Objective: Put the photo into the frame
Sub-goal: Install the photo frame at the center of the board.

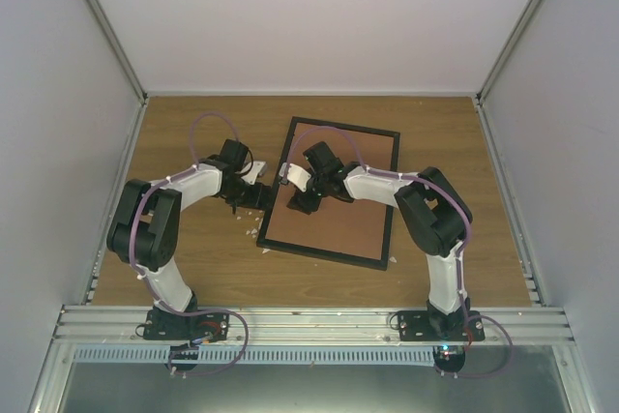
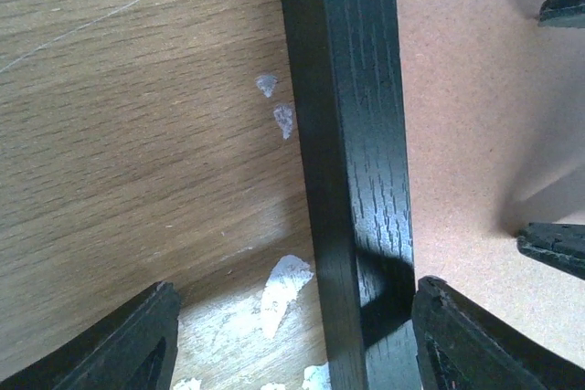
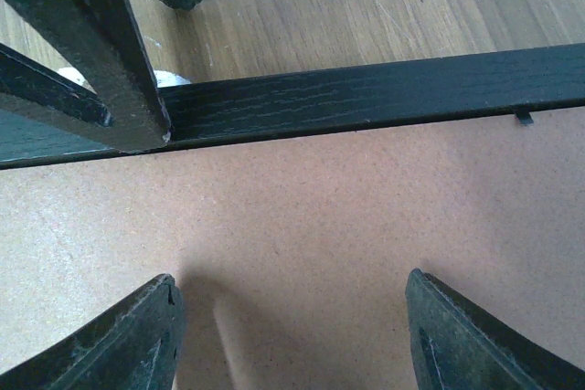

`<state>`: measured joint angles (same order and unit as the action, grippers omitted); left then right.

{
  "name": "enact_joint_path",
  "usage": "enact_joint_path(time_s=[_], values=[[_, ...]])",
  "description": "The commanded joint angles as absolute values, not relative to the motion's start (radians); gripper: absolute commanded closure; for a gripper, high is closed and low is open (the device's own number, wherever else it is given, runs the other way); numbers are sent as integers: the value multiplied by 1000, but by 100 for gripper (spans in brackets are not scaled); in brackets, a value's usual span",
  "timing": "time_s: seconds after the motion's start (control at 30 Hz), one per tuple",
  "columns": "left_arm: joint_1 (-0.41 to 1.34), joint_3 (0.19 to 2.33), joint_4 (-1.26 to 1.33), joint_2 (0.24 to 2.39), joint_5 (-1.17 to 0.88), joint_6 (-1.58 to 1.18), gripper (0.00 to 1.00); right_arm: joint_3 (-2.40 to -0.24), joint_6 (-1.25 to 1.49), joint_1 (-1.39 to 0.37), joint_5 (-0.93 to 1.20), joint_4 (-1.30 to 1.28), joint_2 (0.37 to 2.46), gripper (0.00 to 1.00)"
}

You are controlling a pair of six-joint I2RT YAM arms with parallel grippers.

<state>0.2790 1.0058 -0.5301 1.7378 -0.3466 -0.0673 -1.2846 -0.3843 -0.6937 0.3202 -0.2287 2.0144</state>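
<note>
Watching from the remote station, I am seeing the wood-grain table (image 1: pixel 193 258) carrying one large item. The frame (image 1: pixel 329 255), thin and black, is lying flat on it, askew to the table's edges, with a brown backing board (image 1: pixel 338 224) filling its opening. One side rail of the frame is running straight between the jaws of the left gripper (image 2: pixel 294 303), with bare tabletop showing by one finger and brown board by the other. The right gripper (image 3: pixel 291 285) is hanging over the board, with the rail crossing just beyond its jaws and the tabletop lying past that. White flecks (image 2: pixel 285 285) are dotting the wood just beside the rail, between the left jaws and a little ahead of them.
</note>
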Motion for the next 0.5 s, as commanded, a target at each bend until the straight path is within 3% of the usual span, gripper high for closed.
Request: enact_joint_path(time_s=[0.0, 0.47], values=[[304, 957, -633, 1771, -320, -32, 31, -1253, -388, -681, 239, -297, 2080, 33], [360, 963, -643, 1834, -356, -26, 34, -1259, -379, -658, 255, -301, 2079, 33]])
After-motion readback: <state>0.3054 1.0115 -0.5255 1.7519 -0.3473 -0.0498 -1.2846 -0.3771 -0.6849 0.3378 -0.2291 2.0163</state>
